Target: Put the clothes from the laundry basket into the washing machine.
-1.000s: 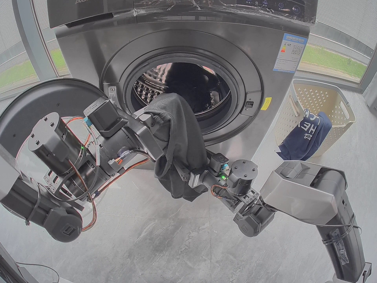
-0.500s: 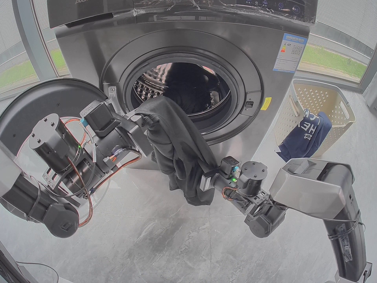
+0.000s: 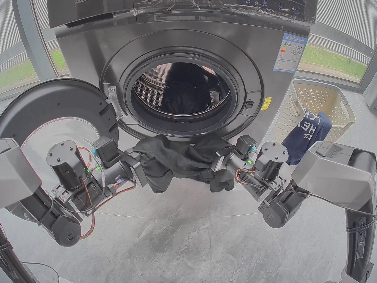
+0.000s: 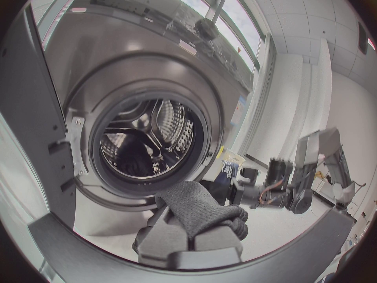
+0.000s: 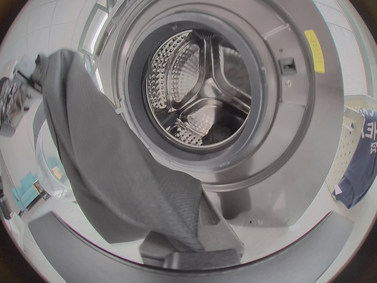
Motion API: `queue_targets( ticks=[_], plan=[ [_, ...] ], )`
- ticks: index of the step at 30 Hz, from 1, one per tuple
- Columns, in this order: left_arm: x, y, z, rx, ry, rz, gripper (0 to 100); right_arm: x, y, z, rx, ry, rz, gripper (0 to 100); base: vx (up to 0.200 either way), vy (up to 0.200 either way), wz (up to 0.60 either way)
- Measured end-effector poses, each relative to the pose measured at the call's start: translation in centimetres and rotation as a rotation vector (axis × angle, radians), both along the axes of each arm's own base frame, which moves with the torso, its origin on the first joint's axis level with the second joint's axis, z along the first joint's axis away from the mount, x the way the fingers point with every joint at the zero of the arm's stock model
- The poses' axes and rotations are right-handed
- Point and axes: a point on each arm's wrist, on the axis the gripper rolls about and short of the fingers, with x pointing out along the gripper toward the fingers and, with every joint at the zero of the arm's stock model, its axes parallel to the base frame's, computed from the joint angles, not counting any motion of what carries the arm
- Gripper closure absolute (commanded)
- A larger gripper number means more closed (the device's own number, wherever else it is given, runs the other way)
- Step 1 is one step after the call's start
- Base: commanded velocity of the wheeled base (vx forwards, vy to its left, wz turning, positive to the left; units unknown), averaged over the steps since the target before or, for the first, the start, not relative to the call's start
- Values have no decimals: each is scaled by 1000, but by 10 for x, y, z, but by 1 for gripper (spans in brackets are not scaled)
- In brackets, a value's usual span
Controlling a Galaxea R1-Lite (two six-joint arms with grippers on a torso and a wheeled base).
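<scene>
Clamping one black garment [image 3: 176,161], left gripper [image 3: 138,169] and right gripper [image 3: 219,162].

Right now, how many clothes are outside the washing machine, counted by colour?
Black: 1, the black garment stretched between the left gripper and the right gripper.
Blue: 1, the blue shirt draped over the laundry basket.
Total: 2.

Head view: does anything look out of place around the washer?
The black garment hangs stretched between the left gripper and right gripper below the washing machine's opening. A navy shirt droops over the laundry basket's rim.
</scene>
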Motion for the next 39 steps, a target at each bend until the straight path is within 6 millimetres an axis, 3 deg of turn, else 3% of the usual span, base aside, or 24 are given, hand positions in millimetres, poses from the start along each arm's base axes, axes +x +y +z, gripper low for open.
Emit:
queue_targets(
  ticks=[8, 13, 14, 21, 31, 39],
  plan=[
    [3, -4, -37, 104, 83, -7, 100, -12, 10, 23, 36, -43, 29, 100, 0, 0, 0],
    [5, -5, -48, 126, 114, -12, 100, -16, 12, 30, 54, -54, 22, 100, 0, 0, 0],
    [5, -6, -49, 128, 116, -14, 0, -16, 12, 31, 56, -55, 23, 100, 0, 0, 0],
    [1, -6, -61, 152, 160, -41, 0, -15, 13, 38, 72, -76, 22, 100, 0, 0, 0],
    [-29, -6, -95, 312, 246, -175, 0, -12, 15, 45, 88, -99, 22, 100, 0, 0, 0],
    [-40, -5, -108, 350, 300, -211, 0, -12, 15, 46, 92, -104, 21, 100, 0, 0, 0]
  ],
)
